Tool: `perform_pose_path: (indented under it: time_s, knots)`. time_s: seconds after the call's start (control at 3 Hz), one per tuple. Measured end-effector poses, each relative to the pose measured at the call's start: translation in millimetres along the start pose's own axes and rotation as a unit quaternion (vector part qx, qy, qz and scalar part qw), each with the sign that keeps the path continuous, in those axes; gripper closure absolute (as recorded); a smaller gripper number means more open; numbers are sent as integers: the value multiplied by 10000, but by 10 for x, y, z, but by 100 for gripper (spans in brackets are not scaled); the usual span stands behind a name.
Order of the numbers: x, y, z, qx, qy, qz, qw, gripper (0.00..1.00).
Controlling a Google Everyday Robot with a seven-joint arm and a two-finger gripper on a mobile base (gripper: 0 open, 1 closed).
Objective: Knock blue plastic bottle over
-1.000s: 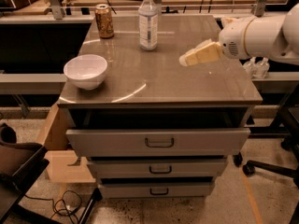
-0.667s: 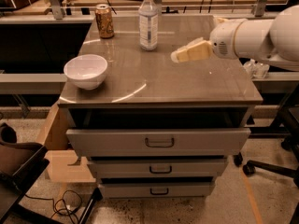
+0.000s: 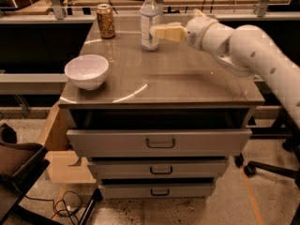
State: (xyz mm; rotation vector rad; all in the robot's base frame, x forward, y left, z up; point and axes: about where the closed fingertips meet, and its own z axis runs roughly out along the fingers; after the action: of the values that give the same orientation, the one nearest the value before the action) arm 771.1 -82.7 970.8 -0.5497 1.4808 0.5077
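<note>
The blue plastic bottle stands upright at the back middle of the grey cabinet top. It is clear, with a white cap and a pale label. My gripper reaches in from the right on a white arm. Its cream fingertips are level with the bottle's middle and in front of its right side in the view, still short of it and not touching.
A brown-gold drinks can stands at the back left of the top. A white bowl sits near the front left edge. Drawers with handles fill the cabinet front. A brown chair and a cardboard box stand to the left on the floor.
My arm has swung left and further back across the cabinet top, bringing the gripper from the right side towards the bottle. The bottle still stands upright.
</note>
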Motion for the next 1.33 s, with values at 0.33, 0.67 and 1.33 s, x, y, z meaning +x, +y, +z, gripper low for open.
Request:
perform_pose_path:
  time_s: [0.33,0.67,1.33]
  knots:
    - [-219,9,475,-51,-405,95,9991,0]
    - [-255,-30,755,-57,-231,-116,9997,0]
    - [-88,-219,988,73,281,-439,9986,0]
